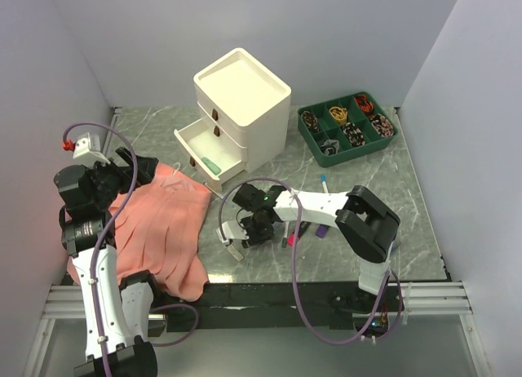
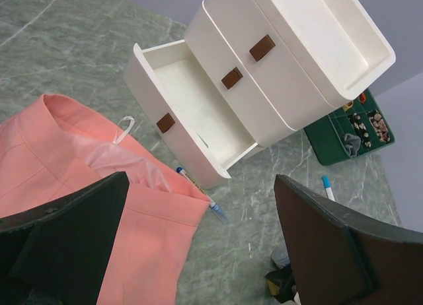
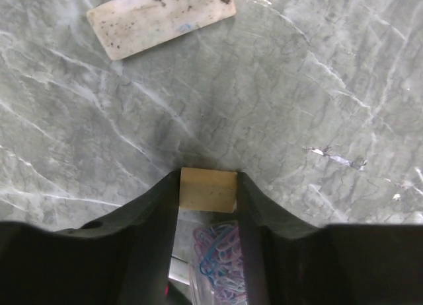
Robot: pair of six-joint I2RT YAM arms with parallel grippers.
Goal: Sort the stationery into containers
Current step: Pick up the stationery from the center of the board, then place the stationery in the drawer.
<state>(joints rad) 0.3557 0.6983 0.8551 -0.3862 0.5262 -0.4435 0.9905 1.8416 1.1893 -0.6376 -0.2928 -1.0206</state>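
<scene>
The right claw (image 3: 208,181) points down at the grey marbled table (image 3: 310,80), its two dark fingers closed against opposite flat sides of a small tan eraser (image 3: 209,191), which fills the gap at the fingertips. Whether the block sits on the table or just off it cannot be told.

It looks like a light, rubbery block: firm enough to hold its shape, slightly yielding, grippy rather than slick, and not fragile. A modest squeeze across the two broad parallel faces, centred on the block, should do. Pinched near a corner, so short a piece could twist or pop free.

Deeper between the fingers shows a clear packet of paper clips (image 3: 218,252), purple and blue. It cannot be told whether it lies under the claw or is caught in it. It would be limp and slippery, so better taken separately. A grubby white eraser (image 3: 162,18) lies flat on the table beyond, well apart.

The cream cabinet (image 1: 245,91) stands further back, and its lowest drawer (image 1: 200,140) is pulled out as a likely drop spot. The left claw (image 2: 198,206) hangs wide open and empty over the salmon cloth (image 2: 59,160).
</scene>
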